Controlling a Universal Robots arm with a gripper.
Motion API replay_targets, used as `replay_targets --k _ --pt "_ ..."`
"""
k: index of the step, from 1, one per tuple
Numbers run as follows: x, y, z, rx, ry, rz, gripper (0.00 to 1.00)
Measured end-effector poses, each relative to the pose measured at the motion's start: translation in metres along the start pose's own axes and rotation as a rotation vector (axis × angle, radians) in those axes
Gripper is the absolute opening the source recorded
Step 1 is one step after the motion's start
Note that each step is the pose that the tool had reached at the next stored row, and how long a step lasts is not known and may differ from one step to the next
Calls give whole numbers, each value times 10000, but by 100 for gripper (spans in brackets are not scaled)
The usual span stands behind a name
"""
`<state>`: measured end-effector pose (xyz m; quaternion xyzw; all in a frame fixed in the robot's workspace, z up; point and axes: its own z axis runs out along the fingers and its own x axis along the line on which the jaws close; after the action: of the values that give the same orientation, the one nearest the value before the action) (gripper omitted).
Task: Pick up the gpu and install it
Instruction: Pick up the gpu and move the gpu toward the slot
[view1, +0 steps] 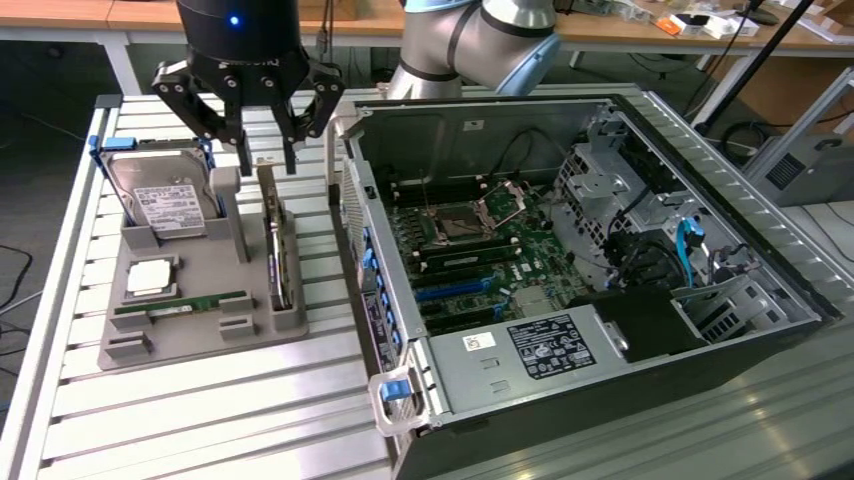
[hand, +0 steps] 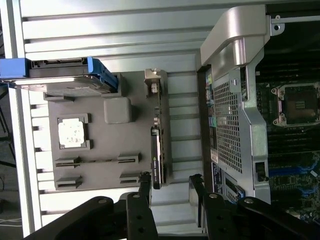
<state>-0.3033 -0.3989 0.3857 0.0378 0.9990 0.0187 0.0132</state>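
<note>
The fingers (hand: 144, 186) of the black gripper (view1: 267, 152) stand apart over one end of the gpu (view1: 274, 245). We see this thin flat card standing on edge in a slot of the matte grey moulded holder (view1: 187, 335), on the ribbed metal worktop (view1: 200, 420) beside the open steel computer case (view1: 467, 125).
</note>
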Motion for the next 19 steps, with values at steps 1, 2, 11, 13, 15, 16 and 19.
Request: replay_targets --k 1,2,11,13,15,16,19 --pt "0 0 3 0 0 0 44" --pt "0 0 8 1 1 0 44" --pt "1 -1 31 1 1 0 44" --pt "1 -1 39 1 1 0 44" --pt "1 -2 45 1 0 0 44" --pt "1 -2 48 0 0 0 44" --pt "1 -2 54 0 0 0 44"
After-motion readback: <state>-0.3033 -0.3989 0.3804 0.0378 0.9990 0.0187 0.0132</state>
